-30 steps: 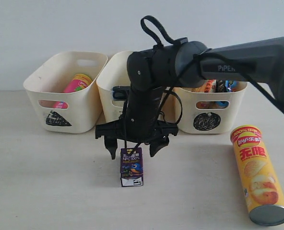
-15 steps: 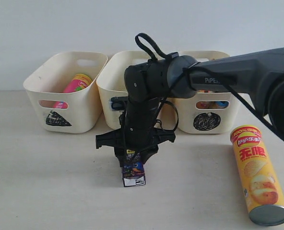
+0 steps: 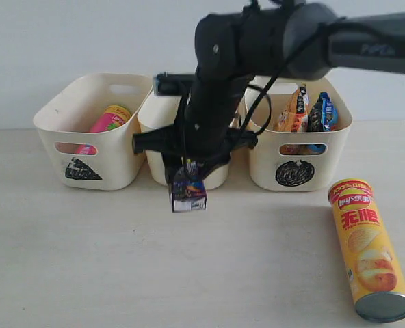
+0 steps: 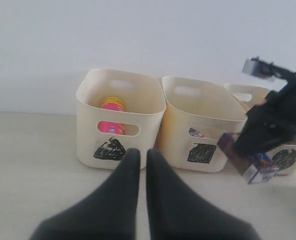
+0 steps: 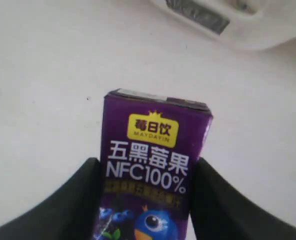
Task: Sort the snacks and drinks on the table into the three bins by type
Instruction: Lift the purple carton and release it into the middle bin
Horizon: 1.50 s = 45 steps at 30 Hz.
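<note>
1. I have the dark purple juice box (image 3: 188,193) hanging clear of the table (image 3: 66,260), slightly tilted, toward the far edge.
2. My right gripper (image 3: 189,167) pinches it from above, one finger on each side.
3. Just behind it, along the far edge, stand the triangle bin (image 3: 120,157) with the pink tube (image 3: 108,119), the square bin (image 3: 154,119), and the circle bin (image 3: 325,160) with the orange-brown bag (image 3: 293,113) and blue-black bag (image 3: 323,111).
4. The yellow-orange tube (image 3: 367,249) lies flat by the right edge, silver end toward the near-right corner.
5. My left gripper (image 4: 139,167) faces the bins, fingers pressed together, empty.
</note>
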Motion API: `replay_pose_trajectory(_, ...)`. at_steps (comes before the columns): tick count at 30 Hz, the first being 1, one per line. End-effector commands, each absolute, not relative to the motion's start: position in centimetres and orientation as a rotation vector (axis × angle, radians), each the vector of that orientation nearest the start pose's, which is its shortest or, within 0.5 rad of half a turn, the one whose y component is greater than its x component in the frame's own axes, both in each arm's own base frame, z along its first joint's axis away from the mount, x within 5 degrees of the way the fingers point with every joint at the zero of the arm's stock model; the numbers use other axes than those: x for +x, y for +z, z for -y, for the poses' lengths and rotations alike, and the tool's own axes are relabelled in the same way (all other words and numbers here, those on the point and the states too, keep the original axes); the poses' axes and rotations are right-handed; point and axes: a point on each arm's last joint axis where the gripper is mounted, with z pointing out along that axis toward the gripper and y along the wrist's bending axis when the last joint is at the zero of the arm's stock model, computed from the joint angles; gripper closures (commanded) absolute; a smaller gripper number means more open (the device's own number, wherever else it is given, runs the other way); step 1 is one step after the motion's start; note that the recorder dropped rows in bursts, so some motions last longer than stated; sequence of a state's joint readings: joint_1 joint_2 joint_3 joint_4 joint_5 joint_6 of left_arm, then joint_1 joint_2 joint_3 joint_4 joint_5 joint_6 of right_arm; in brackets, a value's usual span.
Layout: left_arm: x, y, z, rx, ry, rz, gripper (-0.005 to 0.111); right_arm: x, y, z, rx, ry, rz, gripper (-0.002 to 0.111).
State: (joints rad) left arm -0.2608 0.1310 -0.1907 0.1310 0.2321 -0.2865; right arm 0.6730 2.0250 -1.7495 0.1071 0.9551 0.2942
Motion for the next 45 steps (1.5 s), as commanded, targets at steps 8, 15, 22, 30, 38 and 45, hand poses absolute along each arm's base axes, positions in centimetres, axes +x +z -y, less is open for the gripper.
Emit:
replay_pose_trajectory(8,6.0,24.8,1.3,0.053,-0.304,-1.669,0.102,38.4,33.5,-25.7,-0.360,0.495,-2.406,0.108)
replay_pose_trajectory(15,6.0,24.8,1.3,0.054,-0.304,-1.667,0.102,41.1,31.0,-26.8,-0.374,0.489,-2.337,0.108)
replay_pose_trajectory(22,6.0,24.8,1.3,0.052,-0.306,-1.667,0.102,42.7,28.4,-27.4,-0.393,0.436,-2.302,0.108)
replay_pose_trajectory(30,6.0,24.8,1.3,0.051,-0.307,-1.667,0.102,43.2,28.7,-27.3,-0.417,0.391,-2.227,0.108)
replay_pose_trajectory(38,6.0,24.8,1.3,0.051,-0.307,-1.667,0.102,43.4,28.2,-27.2,-0.443,0.343,-2.232,0.083)
replay_pose_trajectory(45,6.0,24.8,1.3,0.051,-0.307,-1.667,0.102,43.4,28.3,-27.1,-0.454,0.324,-2.224,0.030)
